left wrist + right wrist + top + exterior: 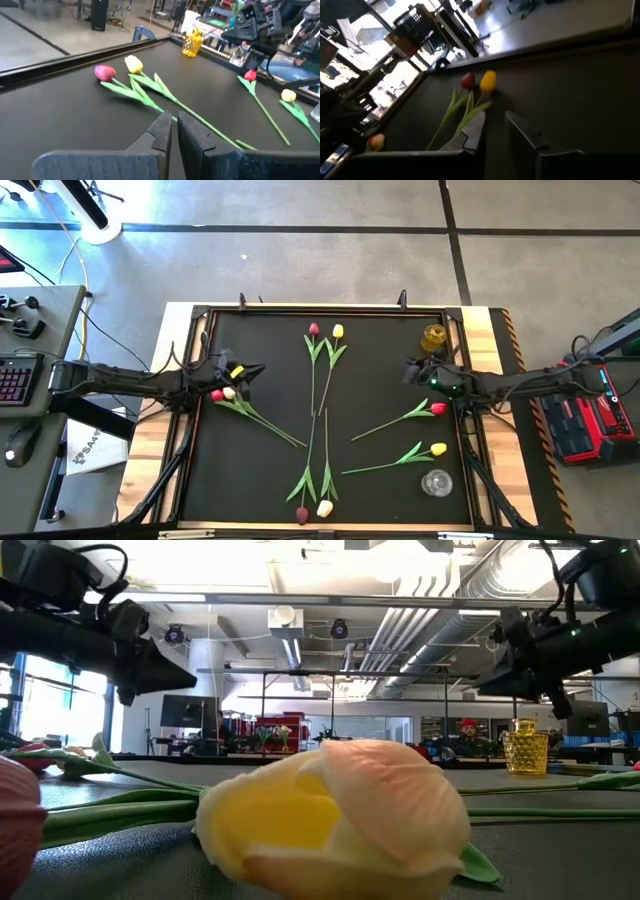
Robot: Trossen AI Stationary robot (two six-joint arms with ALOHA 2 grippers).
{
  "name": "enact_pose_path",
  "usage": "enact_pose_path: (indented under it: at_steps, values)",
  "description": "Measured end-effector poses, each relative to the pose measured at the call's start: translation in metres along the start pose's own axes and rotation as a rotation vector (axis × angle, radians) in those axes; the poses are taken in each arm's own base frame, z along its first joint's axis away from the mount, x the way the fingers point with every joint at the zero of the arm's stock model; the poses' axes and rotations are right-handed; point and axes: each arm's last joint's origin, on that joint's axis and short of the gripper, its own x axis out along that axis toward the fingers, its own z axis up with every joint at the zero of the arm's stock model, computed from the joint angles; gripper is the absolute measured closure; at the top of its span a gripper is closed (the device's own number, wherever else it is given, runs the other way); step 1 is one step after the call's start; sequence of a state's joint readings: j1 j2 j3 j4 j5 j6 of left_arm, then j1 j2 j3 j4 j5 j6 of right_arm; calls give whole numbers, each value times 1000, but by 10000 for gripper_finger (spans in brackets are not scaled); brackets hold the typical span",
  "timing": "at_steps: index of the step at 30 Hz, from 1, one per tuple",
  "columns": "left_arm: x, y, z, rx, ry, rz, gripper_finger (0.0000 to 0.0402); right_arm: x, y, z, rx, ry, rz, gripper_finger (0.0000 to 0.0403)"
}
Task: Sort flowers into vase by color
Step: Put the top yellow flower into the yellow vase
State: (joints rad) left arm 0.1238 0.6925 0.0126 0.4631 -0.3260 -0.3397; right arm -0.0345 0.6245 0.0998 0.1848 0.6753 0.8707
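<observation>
Both my tools hung over the desk, left tool [255, 370] nearly shut, right tool [408, 367] open, holding nothing. Next I should grab one plastic tulip.

Artificial tulips [322, 370] scattered in pairs across black table mat [270, 470]; yellow glass vase [434, 337] far right corner, clear glass vase [436, 482] near right.

The dark left arm's two-finger gripper [252, 370] hovers at the table's left, fingers nearly closed; the dark right arm's gripper [410, 367] hovers at the right, fingers parted.
</observation>
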Motion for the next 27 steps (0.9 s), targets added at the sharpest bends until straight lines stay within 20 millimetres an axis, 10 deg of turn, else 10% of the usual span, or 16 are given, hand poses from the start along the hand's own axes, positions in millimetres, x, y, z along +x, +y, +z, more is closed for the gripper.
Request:
enact_pose_path:
  at_steps: [27]
  values:
    - [48,-29,-14,57,167,-97,382,6,20,-14,219,172,195,343]
